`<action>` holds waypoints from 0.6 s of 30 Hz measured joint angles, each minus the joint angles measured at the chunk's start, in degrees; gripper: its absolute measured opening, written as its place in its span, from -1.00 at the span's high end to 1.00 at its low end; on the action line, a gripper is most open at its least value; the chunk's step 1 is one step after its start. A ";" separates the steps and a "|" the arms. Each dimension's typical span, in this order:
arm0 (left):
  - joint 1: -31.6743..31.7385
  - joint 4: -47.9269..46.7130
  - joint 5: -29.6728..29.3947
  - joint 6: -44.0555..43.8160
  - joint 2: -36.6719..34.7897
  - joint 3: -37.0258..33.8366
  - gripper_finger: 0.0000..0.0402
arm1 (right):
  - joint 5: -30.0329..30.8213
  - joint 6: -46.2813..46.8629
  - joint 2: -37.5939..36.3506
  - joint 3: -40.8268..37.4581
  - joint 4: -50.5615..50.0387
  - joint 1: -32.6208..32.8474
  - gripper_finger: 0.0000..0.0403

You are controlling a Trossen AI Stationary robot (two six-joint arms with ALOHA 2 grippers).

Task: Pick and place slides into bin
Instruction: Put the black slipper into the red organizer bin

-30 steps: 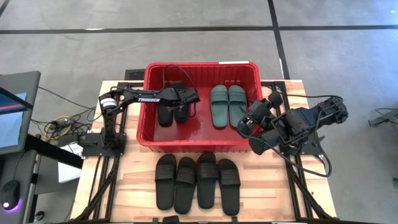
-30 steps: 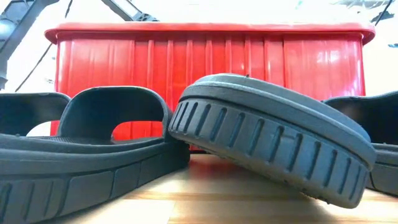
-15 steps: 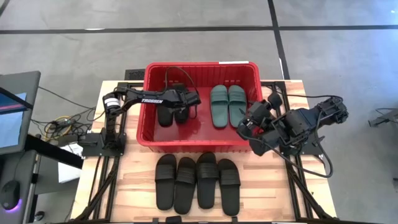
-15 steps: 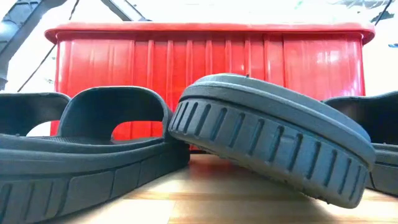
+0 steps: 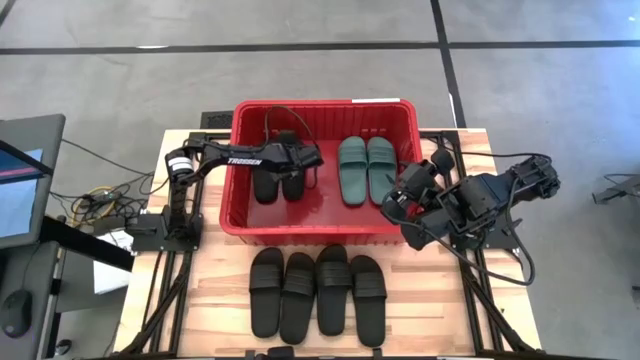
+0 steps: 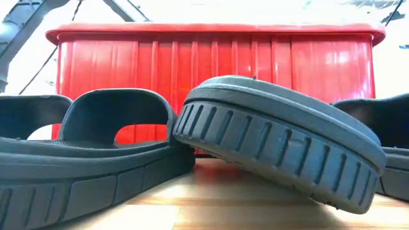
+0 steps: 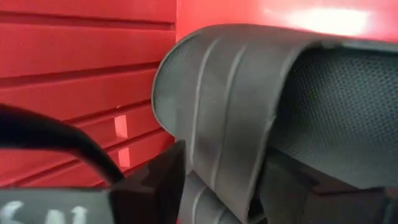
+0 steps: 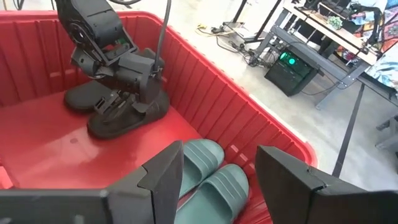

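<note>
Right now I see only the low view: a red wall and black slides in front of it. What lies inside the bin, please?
Observer: Two teal slides lie side by side in the right half of the bin.
Operator: Where is the left arm?
Observer: The left gripper is down inside the bin, at a black pair in its left half.
Operator: And the right arm?
Observer: The right gripper hangs at the bin's right rim, its fingers open with nothing between them.
</note>
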 joint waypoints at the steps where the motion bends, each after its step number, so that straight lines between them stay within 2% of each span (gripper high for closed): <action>1: -0.01 0.32 -0.13 0.01 0.00 0.00 0.13 | 0.00 0.02 0.00 0.00 -0.02 0.00 0.08; 8: -0.01 1.30 -2.39 1.05 0.00 0.00 0.00 | 0.00 0.02 0.00 0.00 -0.37 0.00 0.08; 14: -0.08 1.55 -6.35 3.15 0.00 0.00 -0.03 | 0.00 0.02 0.00 0.00 -0.37 0.00 0.08; 18: -0.08 3.14 -6.56 4.47 0.00 0.02 -0.03 | 0.00 0.04 0.00 0.00 -0.34 0.00 0.08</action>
